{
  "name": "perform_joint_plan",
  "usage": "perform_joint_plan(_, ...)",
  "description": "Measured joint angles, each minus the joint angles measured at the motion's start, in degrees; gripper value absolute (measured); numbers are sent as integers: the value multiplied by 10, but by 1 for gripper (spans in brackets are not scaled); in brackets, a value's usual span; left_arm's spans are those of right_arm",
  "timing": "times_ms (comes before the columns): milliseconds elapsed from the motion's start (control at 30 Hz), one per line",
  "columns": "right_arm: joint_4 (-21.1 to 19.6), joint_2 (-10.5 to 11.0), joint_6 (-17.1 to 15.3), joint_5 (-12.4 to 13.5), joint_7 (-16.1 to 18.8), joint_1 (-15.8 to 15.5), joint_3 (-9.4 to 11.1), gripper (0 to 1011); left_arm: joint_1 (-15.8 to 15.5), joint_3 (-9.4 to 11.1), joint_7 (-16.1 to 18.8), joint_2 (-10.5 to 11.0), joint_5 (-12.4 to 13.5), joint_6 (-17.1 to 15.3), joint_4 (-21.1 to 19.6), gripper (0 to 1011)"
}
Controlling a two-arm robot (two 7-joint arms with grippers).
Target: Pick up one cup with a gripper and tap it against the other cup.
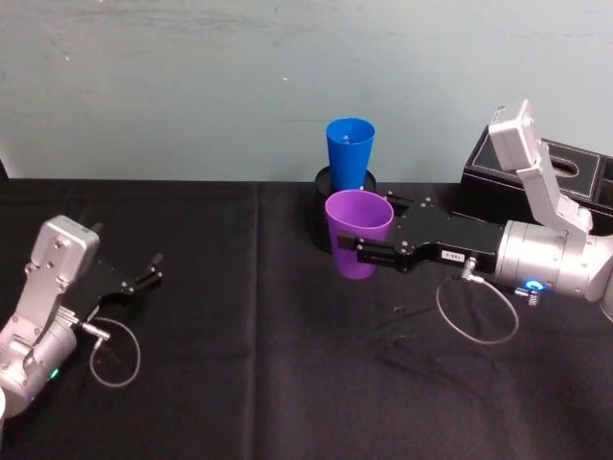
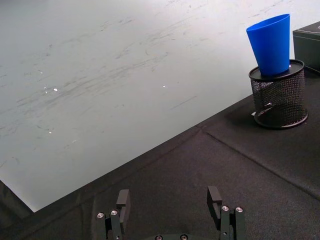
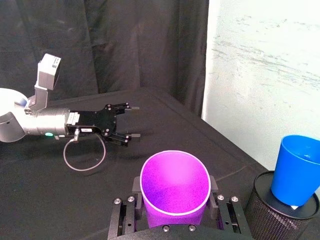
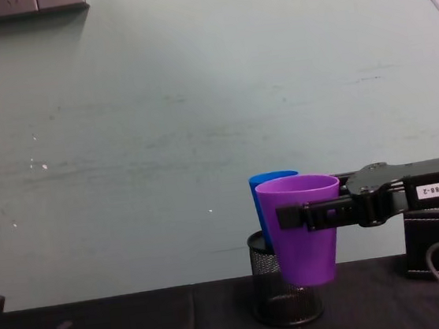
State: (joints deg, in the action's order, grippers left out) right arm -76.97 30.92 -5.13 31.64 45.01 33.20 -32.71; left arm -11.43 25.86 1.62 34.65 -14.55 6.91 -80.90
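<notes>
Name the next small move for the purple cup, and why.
Probably ease the right gripper forward until the purple cup touches the blue cup: it is clamped and lifted, with a gap to the blue cup on the mesh holder. The left gripper lies open at the left.

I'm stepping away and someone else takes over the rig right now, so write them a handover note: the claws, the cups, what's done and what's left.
Right claw: shut on the purple cup, holding it upright off the table.
Left claw: open and idle, low at the table's left side.
Blue cup: sits on the upturned black mesh pen holder at the back. The purple cup is just in front of it, and the right wrist view shows a gap between them.
Done: pickup.
Left: bring the purple cup against the blue cup for the tap.
</notes>
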Motion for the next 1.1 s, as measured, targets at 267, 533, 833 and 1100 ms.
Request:
perform_joint_plan(267,1,-1,1,0,0,-1,1,728,0,0,0,0,0,0,0,1011)
perform_joint_plan(533,1,-1,2,0,0,-1,1,728,0,0,0,0,0,0,0,1011)
perform_joint_plan(833,1,-1,2,0,0,-2,2,728,0,0,0,0,0,0,0,1011)
perform_joint_plan(1100,1,-1,2,0,0,-2,2,728,0,0,0,0,0,0,0,1011)
